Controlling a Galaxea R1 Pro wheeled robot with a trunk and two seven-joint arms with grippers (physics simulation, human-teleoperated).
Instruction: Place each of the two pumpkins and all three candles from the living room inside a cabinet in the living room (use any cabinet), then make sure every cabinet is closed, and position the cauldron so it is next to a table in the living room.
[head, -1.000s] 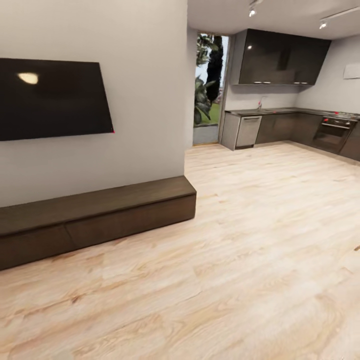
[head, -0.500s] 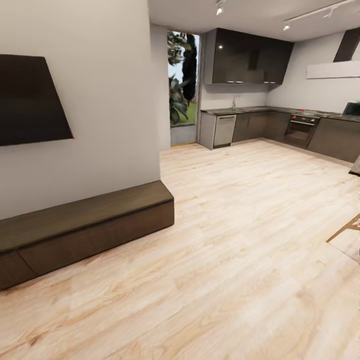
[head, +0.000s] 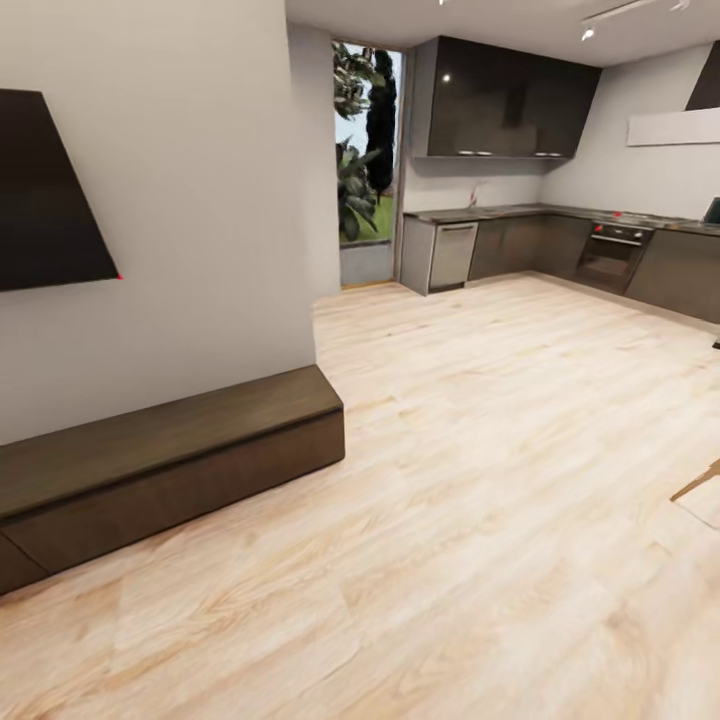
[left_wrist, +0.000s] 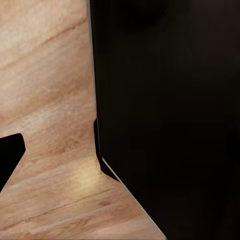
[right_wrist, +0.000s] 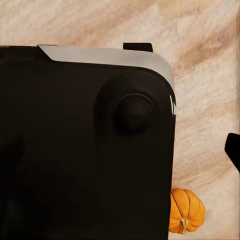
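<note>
The long, low dark-brown cabinet (head: 170, 450) runs along the white wall at the left of the head view, with its drawer fronts flush. In the right wrist view a small orange pumpkin (right_wrist: 186, 211) sits on the wood floor, partly hidden behind my black body (right_wrist: 75, 150). One fingertip (right_wrist: 233, 150) of my right gripper shows at the frame's edge, well off to one side with nothing against it. In the left wrist view one dark fingertip (left_wrist: 9, 157) of my left gripper hangs over bare floor the same way. Candles and cauldron are out of view.
A black TV (head: 45, 195) hangs above the cabinet. Beyond the wall's end lie a glass door (head: 365, 160) and the grey kitchen cupboards (head: 560, 250). Wide wood floor (head: 480, 450) spreads ahead. A brown wooden table corner (head: 705, 495) shows at the right.
The whole head view has swung to the right: cabinet and TV slid toward the left edge, more kitchen came in, and the table corner appeared at the right.
</note>
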